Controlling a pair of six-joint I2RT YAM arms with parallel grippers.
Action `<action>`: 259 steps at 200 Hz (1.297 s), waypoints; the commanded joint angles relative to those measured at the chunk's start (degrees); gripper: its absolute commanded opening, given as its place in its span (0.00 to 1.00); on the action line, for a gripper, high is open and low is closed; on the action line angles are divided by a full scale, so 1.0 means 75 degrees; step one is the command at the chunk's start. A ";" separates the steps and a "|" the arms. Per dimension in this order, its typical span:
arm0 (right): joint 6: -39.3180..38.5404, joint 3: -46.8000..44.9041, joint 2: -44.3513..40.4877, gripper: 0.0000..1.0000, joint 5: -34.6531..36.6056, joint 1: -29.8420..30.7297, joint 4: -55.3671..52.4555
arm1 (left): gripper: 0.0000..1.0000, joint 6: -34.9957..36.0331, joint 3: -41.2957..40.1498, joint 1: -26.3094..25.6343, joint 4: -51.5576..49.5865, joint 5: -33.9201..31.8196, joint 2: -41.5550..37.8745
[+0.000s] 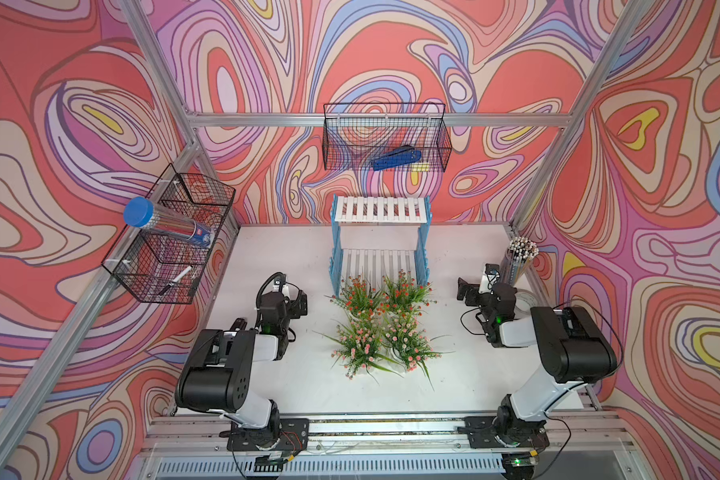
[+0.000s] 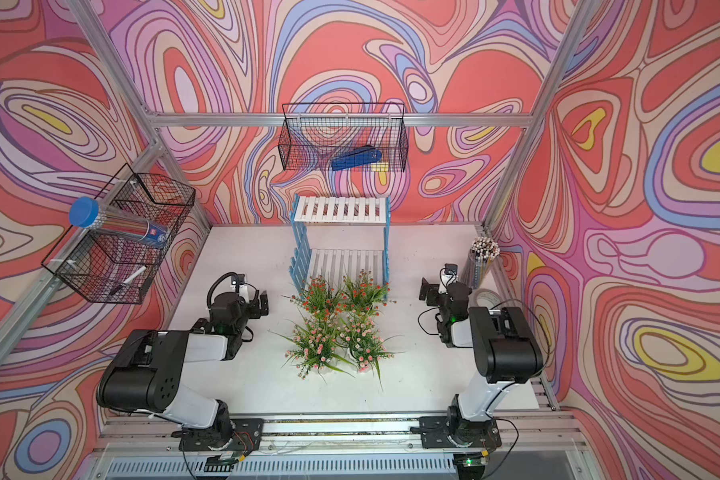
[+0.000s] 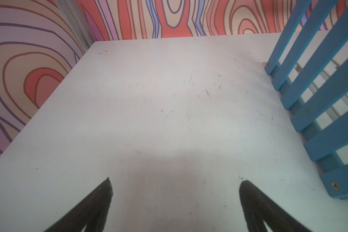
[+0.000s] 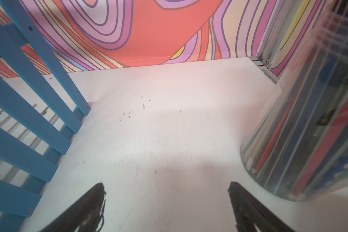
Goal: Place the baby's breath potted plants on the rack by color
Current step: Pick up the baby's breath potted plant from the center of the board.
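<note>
Robotics lab cell: aluminium frame (image 1: 267,120), printed backdrop (image 1: 391,62), left arm (image 1: 213,374) and right arm (image 1: 570,349) on a rail (image 1: 391,427)

My left arm (image 1: 225,365) and right arm (image 1: 570,345) sit folded, elbows raised. My left gripper (image 3: 175,181) and right gripper (image 4: 166,184) are both spread wide, holding nothing.

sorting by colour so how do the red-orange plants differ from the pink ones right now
The red-orange plants bear red-orange flowers, the pink plants pale pink ones. The red-orange plants stand right at the rack's front, the pink plants nearer the table's front edge. Both pairs are bushy, green, standing on it.
</note>
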 commanded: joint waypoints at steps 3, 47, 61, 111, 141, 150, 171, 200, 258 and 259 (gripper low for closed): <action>-0.0044 0.0092 -0.0044 0.98 0.0076 0.0041 0.0144 | 1.00 0.0026 0.0078 0.0041 0.0326 0.0060 0.0008; -0.0043 0.0091 -0.0044 0.98 0.0076 0.0041 0.0132 | 1.00 0.0040 0.0086 0.0043 0.0301 0.0077 0.0008; -0.0036 0.0093 -0.0044 0.98 0.0074 0.0039 0.0132 | 1.00 0.0039 0.0097 0.0041 0.0304 0.0080 0.0010; -0.0041 0.0115 -0.0032 0.98 0.0079 0.0034 0.0120 | 1.00 0.0040 0.0099 0.0042 0.0291 0.0096 0.0019; -0.0037 0.0103 -0.0042 0.98 0.0079 0.0035 0.0120 | 1.00 0.0028 0.0107 0.0053 0.0266 0.0114 0.0012; 0.0018 0.0082 -0.0074 0.98 0.0249 0.0041 0.0148 | 1.00 0.0011 0.0090 0.0053 0.0289 0.0021 -0.0004; 0.0344 0.0098 -0.0685 0.98 0.0955 0.0032 -0.0418 | 1.00 -0.0150 0.0156 0.0053 0.0169 -0.0401 -0.0063; 0.0551 0.0895 -0.1900 0.98 0.0548 0.0038 -0.2662 | 1.00 -0.0541 0.1039 0.0041 -0.2323 -0.1196 -0.0792; 0.0800 0.2460 -0.3854 0.98 -0.0926 0.1135 -0.7072 | 1.00 -0.1807 0.3861 -0.0012 -0.7637 -0.1566 -0.1515; 0.0806 0.2470 -0.3894 0.98 -0.0927 0.1180 -0.7126 | 1.00 -0.1827 0.3896 -0.0021 -0.7687 -0.1559 -0.1533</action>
